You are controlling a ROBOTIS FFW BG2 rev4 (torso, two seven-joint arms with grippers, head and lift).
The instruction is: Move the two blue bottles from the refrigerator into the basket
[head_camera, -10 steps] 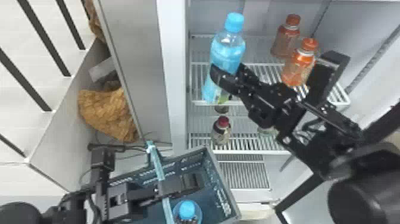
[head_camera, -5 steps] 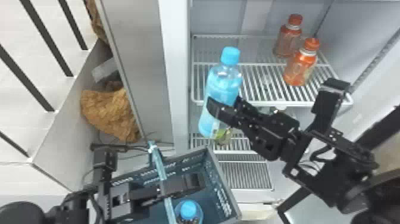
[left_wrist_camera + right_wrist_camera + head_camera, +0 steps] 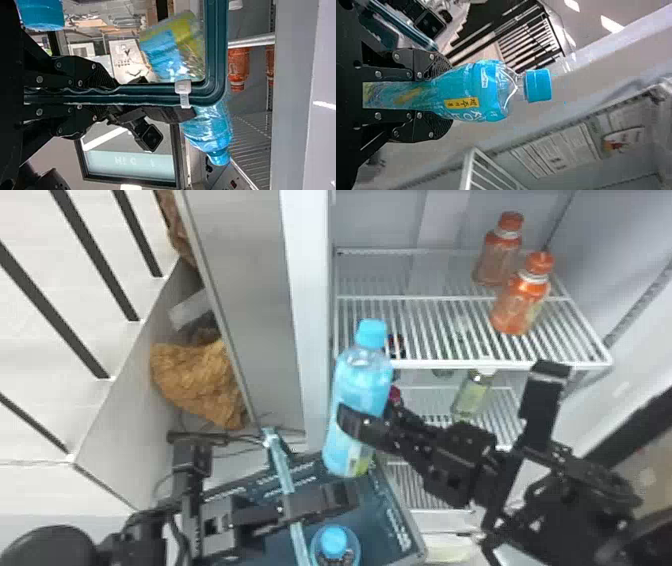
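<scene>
The raised blue bottle (image 3: 361, 382) looks full, so probably fairly heavy for its size, its thin plastic giving under a squeeze and perhaps slick if chilled. The lower body seems the right hold, and there the right gripper (image 3: 442, 95) has its fingers closed on both sides. It has a blue cap, clear shoulder, blue wrap with a small yellow patch, and yellow-green near the base. Leaning slightly, it hangs in front of the shelf (image 3: 465, 364), by the far side of the basket (image 3: 380, 510). The other blue bottle (image 3: 334, 540) is inside, at the near end. The left gripper (image 3: 111, 93) pinches the basket's teal bar, perhaps its rim or a handle. Two orange bottles (image 3: 522, 302) stand far right on the shelf.
</scene>
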